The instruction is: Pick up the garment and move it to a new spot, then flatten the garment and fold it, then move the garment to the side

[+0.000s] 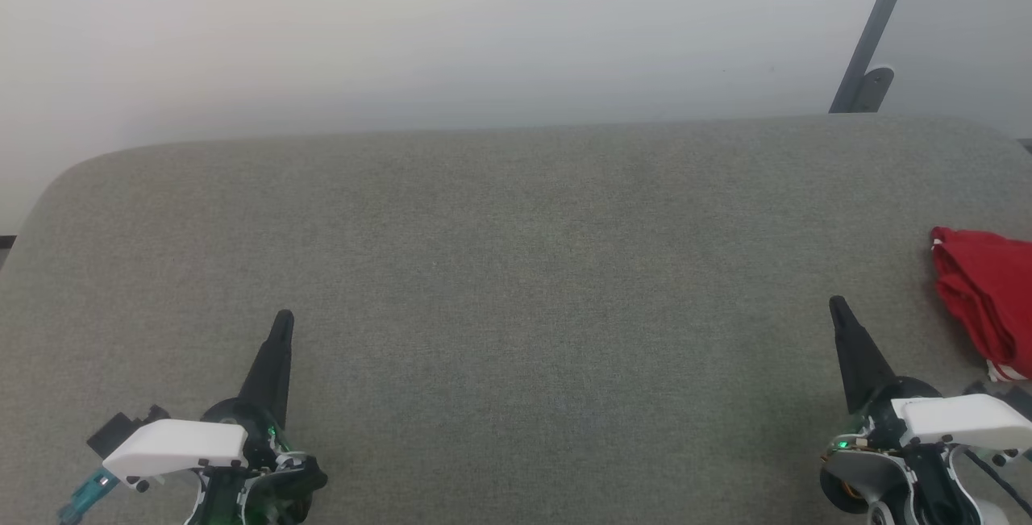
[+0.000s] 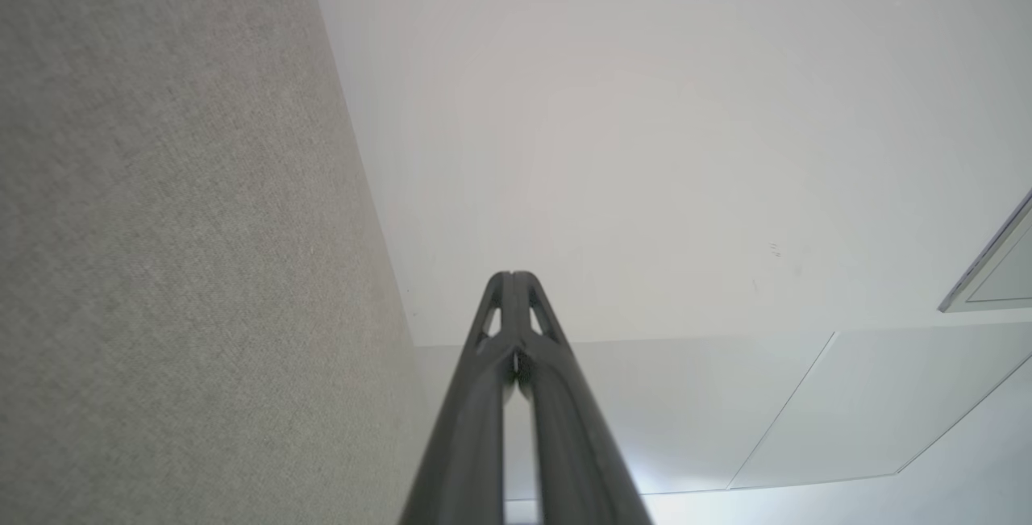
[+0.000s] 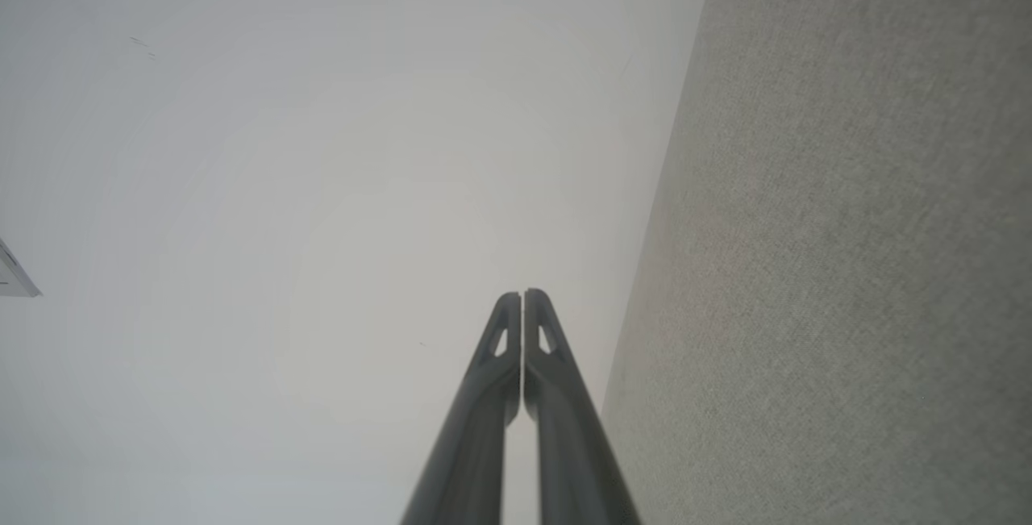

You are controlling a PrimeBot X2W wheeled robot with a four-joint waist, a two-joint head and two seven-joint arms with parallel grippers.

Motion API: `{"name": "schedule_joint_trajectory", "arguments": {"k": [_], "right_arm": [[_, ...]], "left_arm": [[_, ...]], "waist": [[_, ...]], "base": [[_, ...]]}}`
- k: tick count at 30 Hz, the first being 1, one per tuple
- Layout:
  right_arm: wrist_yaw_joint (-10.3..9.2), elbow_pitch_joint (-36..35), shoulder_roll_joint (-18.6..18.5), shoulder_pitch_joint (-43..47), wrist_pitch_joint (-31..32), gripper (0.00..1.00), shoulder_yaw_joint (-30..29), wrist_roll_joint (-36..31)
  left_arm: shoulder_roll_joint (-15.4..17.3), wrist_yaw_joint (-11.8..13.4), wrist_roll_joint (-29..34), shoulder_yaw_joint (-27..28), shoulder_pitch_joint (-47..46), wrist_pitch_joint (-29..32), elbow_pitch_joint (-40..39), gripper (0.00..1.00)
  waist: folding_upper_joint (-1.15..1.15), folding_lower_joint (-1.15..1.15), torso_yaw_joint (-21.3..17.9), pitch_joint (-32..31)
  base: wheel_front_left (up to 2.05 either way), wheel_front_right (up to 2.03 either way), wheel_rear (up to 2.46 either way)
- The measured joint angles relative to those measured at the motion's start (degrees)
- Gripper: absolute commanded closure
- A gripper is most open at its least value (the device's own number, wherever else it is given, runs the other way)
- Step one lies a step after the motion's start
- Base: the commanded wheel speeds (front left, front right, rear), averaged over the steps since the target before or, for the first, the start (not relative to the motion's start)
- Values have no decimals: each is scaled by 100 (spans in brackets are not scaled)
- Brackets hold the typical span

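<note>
**Garment at the right edge of the bench, both hands closed and empty**

You see the garment (image 1: 984,299) lying in a red heap at the far right of the grey bench (image 1: 516,267), with a bit of white stripe trim at its lower end. The head picture cuts it off, so I cannot say for sure if it is folded or only bunched; the part in view looks wrinkled.

The left hand (image 1: 280,323) hangs over the near left of the bench. Its two fingers are pressed together with nothing between them, as the left wrist view shows (image 2: 512,279). The right hand (image 1: 838,306) is at the near right, close to the garment but not touching it, its fingers also together and holding nothing (image 3: 522,297).

This scene fits two stages, in my judgement: the garment waiting at the side to be picked up, or the garment already put aside after folding. The pictures do not decide it. Before any move, you need a view of the whole garment; any grasp would need the fingers to part.
</note>
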Motion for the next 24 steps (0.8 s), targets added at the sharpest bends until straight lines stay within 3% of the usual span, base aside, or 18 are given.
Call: {"name": "schedule_joint_trajectory", "arguments": {"k": [24], "right_arm": [[0, 0, 0, 0, 0, 100, 1, 0]], "left_arm": [[-9, 0, 14, 11, 0, 3, 0, 100]], "waist": [[0, 0, 0, 0]], "base": [[0, 0, 0]]}}
